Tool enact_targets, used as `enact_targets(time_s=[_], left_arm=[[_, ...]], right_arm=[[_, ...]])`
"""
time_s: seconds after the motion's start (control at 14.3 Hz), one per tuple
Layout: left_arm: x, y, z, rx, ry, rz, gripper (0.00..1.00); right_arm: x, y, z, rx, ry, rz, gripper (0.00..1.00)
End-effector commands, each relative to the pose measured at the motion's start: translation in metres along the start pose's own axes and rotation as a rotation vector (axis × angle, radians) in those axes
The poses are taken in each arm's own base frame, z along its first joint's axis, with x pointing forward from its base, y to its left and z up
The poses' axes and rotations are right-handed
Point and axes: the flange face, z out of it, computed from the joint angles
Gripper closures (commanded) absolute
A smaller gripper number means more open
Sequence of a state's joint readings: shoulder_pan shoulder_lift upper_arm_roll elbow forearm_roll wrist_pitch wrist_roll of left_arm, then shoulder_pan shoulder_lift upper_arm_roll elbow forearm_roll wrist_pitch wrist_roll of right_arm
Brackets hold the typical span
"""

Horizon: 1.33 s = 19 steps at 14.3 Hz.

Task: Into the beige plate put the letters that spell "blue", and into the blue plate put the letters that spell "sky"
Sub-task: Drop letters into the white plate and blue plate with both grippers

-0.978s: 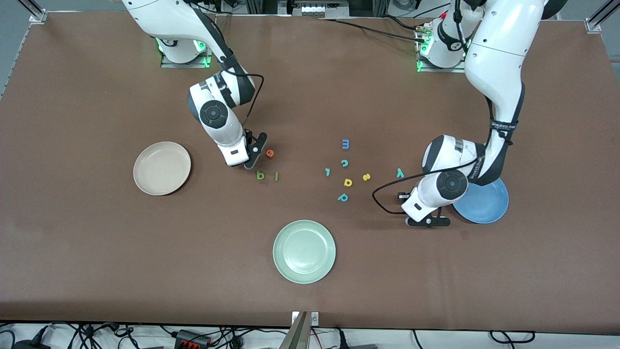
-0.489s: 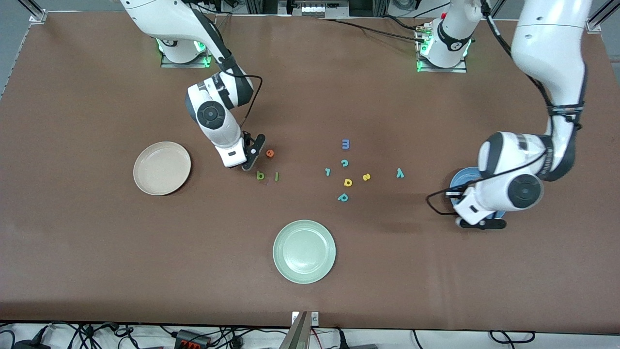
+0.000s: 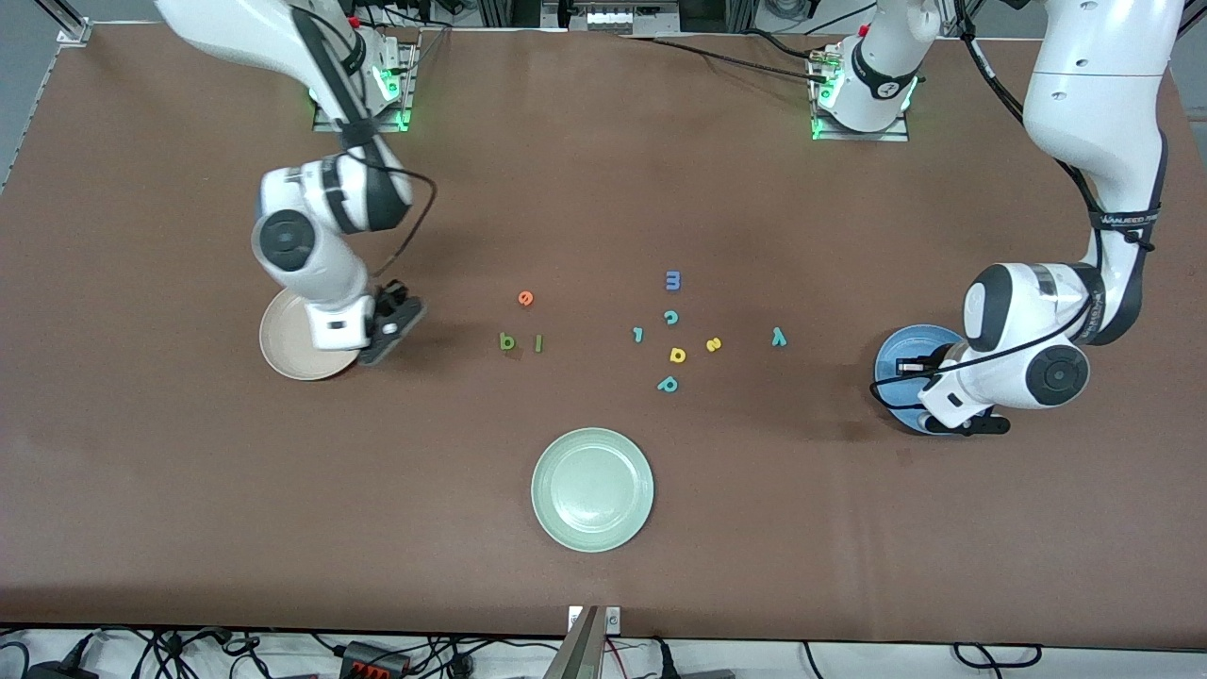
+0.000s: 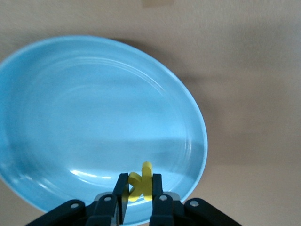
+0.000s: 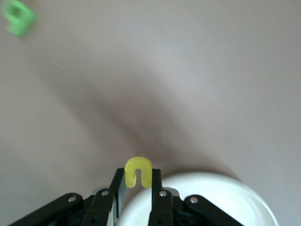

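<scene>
My right gripper (image 3: 388,325) hangs over the rim of the beige plate (image 3: 304,332), shut on the yellow u (image 5: 138,171). My left gripper (image 3: 971,423) hovers above the blue plate (image 4: 94,108), shut on the yellow k (image 4: 143,183). On the cloth lie the orange e (image 3: 525,298), the dark green b (image 3: 507,341) and the green l (image 3: 538,343). Toward the left arm's end lie the yellow s (image 3: 714,344) and the teal y (image 3: 778,337).
A pale green plate (image 3: 592,488) sits nearer the front camera, mid-table. Other loose letters cluster mid-table: blue m (image 3: 672,280), teal c (image 3: 670,317), teal l (image 3: 638,334), yellow d-like letter (image 3: 677,355), teal p (image 3: 668,384).
The right arm has swung from beside the orange e over to the beige plate's rim. The left arm has carried the k from the bare cloth to above the blue plate.
</scene>
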<state>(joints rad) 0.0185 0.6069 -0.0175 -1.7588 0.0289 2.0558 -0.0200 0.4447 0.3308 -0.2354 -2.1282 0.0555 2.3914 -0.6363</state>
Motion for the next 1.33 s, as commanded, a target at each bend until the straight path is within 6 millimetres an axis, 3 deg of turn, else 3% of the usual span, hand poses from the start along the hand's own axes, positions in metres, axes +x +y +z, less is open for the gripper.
enact_targets(time_s=[0.0,0.21,0.42,0.49,0.56,0.63,0.7,0.91,1.05,1.26], left_arm=[[-0.003,0.0,-0.008,0.013,0.019,0.017,0.0],[-0.01,0.034,-0.022,0.006,0.024,0.015,0.0],[-0.03,0.114,-0.03,-0.02,0.017,-0.012,0.0],[-0.035,0.14,-0.028,-0.021,0.018,-0.042,0.0],[-0.041,0.164,-0.024,-0.01,0.022,-0.028,0.0],[-0.046,0.178,-0.02,-0.008,0.034,-0.008,0.0],[-0.049,0.181,-0.012,-0.01,0.044,-0.001,0.0],[-0.076,0.204,0.023,-0.037,0.159,0.057,0.03],[-0.078,0.207,0.028,-0.023,0.167,0.079,0.09],[-0.076,0.203,0.04,-0.004,0.2,0.109,0.19]], right_arm=[[-0.042,0.033,0.005,0.053,-0.085,0.125,0.86],[-0.075,0.053,0.016,0.106,-0.158,0.187,0.86],[-0.083,0.063,0.042,0.109,-0.186,0.216,0.84],[-0.083,0.065,0.049,0.103,-0.185,0.224,0.79],[-0.084,0.066,0.056,0.1,-0.187,0.227,0.72],[-0.083,0.068,0.06,0.092,-0.178,0.236,0.34],[-0.081,0.07,0.056,0.088,-0.17,0.241,0.0],[-0.053,0.072,0.009,0.083,-0.153,0.326,0.0],[-0.02,0.06,-0.017,0.075,-0.138,0.356,0.0],[0.022,0.025,-0.024,0.082,-0.084,0.416,0.0]])
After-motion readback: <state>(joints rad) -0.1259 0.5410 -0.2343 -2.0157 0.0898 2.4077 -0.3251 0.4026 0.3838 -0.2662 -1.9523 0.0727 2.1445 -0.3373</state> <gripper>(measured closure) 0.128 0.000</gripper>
